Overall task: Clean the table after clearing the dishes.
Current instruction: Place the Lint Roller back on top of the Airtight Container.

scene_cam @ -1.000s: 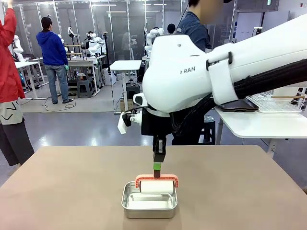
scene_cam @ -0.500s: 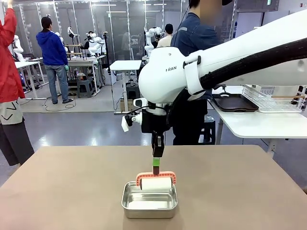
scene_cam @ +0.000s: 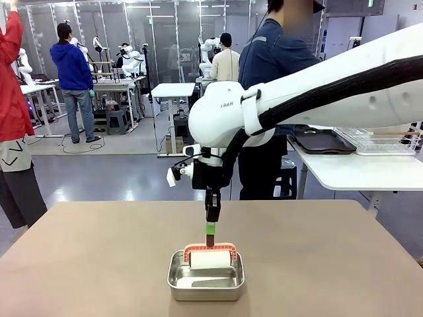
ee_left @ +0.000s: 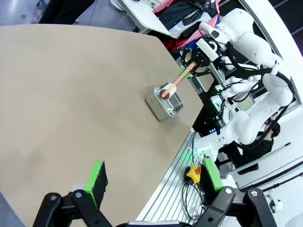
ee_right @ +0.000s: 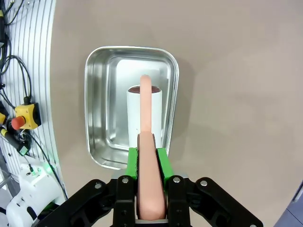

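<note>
Front view: we look across a plain matte beige-tan worktop (scene_cam: 99, 264) carrying a small steel pan (scene_cam: 205, 280) near our edge. Behind it lie a grey floor, a white-topped table (scene_cam: 360, 170) with a dark tray (scene_cam: 322, 140) and a wire rack (scene_cam: 381, 137), and a person (scene_cam: 268, 79) in dark blue standing at the far side, partly hidden by our right arm.

The right gripper (scene_cam: 210, 228) has its fingers pinching the pink handle of a lint roller (scene_cam: 210, 256), whose white roll is held just above the pan. In the left wrist view, the left gripper (ee_left: 154, 182) hangs over the worktop's edge, fingers spread with nothing between them.
</note>
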{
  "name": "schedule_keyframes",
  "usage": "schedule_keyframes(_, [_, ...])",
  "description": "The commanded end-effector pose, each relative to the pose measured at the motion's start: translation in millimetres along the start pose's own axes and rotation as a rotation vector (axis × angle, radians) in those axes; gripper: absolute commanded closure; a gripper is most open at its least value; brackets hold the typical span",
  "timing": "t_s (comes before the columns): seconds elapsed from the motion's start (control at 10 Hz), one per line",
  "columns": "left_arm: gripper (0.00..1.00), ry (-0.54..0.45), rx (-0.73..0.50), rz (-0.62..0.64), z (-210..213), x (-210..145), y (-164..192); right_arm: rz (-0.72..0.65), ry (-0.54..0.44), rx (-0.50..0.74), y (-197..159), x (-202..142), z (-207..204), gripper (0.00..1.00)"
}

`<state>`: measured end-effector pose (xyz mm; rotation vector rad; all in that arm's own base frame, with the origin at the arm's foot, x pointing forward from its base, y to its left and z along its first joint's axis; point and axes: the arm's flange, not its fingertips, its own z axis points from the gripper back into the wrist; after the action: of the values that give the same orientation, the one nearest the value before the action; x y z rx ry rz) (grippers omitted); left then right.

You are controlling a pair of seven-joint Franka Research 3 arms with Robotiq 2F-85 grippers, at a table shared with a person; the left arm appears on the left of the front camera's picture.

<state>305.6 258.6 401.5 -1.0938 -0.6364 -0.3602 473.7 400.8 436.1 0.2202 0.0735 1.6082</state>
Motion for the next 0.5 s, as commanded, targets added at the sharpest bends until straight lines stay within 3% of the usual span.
schedule_keyframes(0.0, [0.0,0.005,-0.001,0.0,2,-2,-5,-0.023,0.02,0.038,-13,14,-8,0.79])
schedule_keyframes(0.4, [0.0,0.005,-0.001,0.0,2,-2,-5,-0.052,0.04,0.106,-37,14,-41,0.79])
